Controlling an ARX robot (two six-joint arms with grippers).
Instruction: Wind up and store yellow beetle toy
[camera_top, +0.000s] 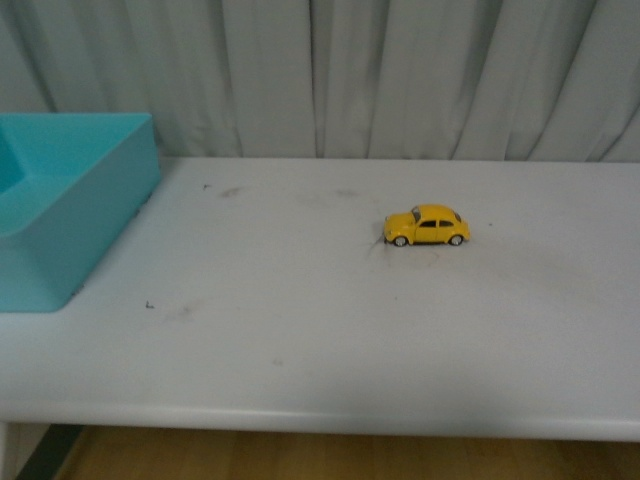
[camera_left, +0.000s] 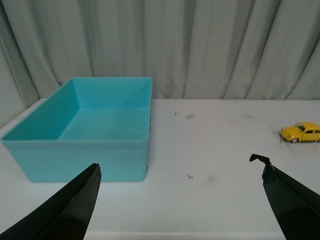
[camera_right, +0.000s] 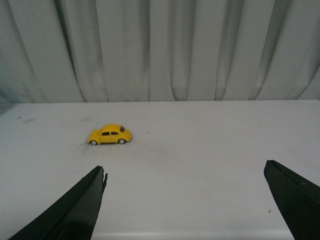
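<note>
On the worktop (camera_top: 300, 330), right of centre, the yellow beetle toy (camera_top: 427, 226) was found on its wheels, long axis crosswise, well apart from the turquoise bin (camera_top: 110, 220). It was judged nearer the right fingers (camera_right: 75, 210), which, like the left fingers (camera_left: 70, 210), were spread wide and empty.

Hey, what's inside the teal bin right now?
Nothing visible in the teal bin: its floor and inner walls look bare. Its near wall hides a strip of floor. The yellow beetle toy sits outside, on the table.

teal bin (camera_top: 100, 230) cut off at front view's left edge, yellow beetle toy (camera_top: 427, 226) details too small
</note>
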